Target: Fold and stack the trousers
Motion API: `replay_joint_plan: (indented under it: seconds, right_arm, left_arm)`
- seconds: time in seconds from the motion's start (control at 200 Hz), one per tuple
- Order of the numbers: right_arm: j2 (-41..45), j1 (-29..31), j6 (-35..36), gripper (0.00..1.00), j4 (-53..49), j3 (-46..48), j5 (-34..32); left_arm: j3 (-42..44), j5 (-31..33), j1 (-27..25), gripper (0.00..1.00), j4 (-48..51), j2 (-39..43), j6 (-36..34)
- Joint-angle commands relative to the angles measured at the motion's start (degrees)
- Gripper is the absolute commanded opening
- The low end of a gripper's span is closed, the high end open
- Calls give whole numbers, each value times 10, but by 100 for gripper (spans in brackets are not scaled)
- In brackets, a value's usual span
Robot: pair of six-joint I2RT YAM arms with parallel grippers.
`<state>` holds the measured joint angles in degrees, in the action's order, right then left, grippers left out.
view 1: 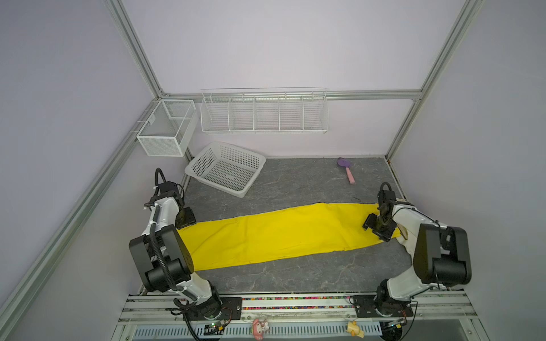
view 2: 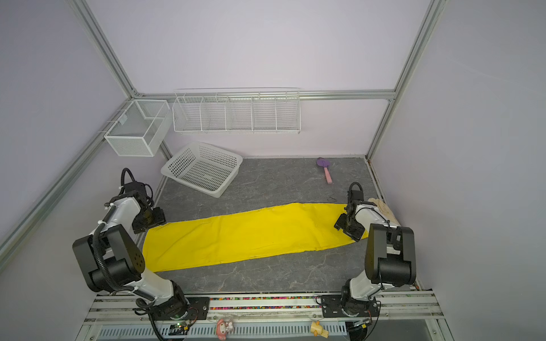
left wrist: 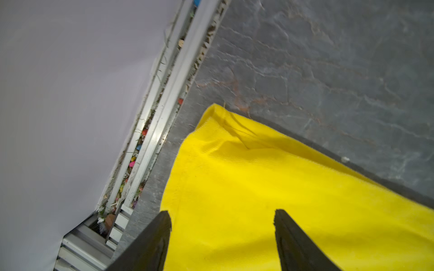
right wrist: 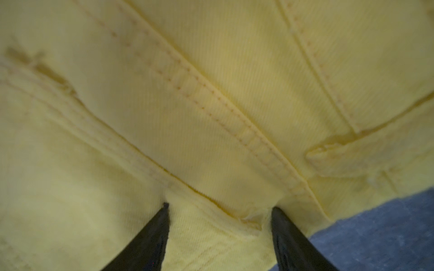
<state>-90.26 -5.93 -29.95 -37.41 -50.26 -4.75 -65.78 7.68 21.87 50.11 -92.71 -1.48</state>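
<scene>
The trousers (view 1: pixel 274 233) lie flat across the table (view 1: pixel 295 274). Both ends are partly hidden behind the arms. The long axis runs from near left to far right, with the waist at the right. The left gripper (left wrist: pixel 222 213) hovers over the leg hem, spread wide and holding nothing. The right gripper (right wrist: pixel 219 207) is also spread wide, its fingertips (right wrist: pixel 157 225) touching the waistband.

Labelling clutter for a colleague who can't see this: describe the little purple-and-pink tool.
On the grey table, look toward the far right corner, beyond the yellow trousers. The tool lies alone there, flat: purple head, pink handle, unlike the white basket opposite.
</scene>
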Motion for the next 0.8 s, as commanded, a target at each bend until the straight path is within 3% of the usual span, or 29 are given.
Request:
replay_joint_plan:
  seconds: [0.0,0.24,0.385,0.64,0.795]
  right_arm:
    - [-7,7,4,71,-18,3,29]
    - [-3,7,11,72,-28,3,21]
    - [-1,6,16,72,-35,-20,12]
    - [-8,7,7,74,-34,-37,30]
    - [0,7,7,75,-39,-46,36]
  left_arm:
    - [-15,-41,22,70,15,-26,-68]
    - [-52,-62,63,70,24,-92,-86]
    - [-73,-107,101,69,28,-124,-101]
    - [-71,-128,104,66,18,-159,-92]
    - [-63,-145,102,58,10,-175,-78]
